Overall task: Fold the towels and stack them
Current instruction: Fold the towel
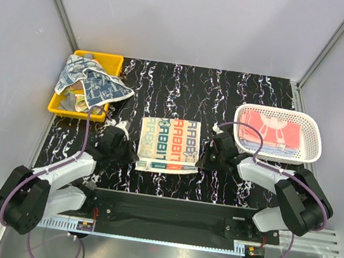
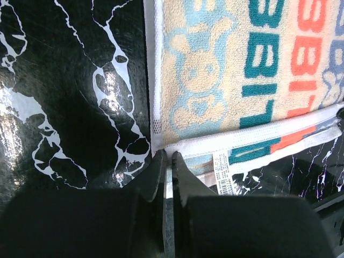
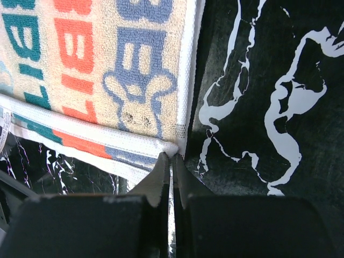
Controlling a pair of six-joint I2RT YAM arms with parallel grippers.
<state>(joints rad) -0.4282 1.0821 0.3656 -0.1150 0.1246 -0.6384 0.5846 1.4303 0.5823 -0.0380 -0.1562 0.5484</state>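
The towel (image 1: 168, 144) reads "RABBIT", on a black marbled desk (image 1: 165, 83). Left hand (image 2: 167, 161) and right hand (image 3: 172, 161) pinch its near corners.

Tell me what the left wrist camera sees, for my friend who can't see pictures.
The left gripper is shut on the near corner of a beige towel, pinching its white hem. The towel shows a pale blue rabbit and teal and orange letters. It lies folded on a shiny black table with white veins.
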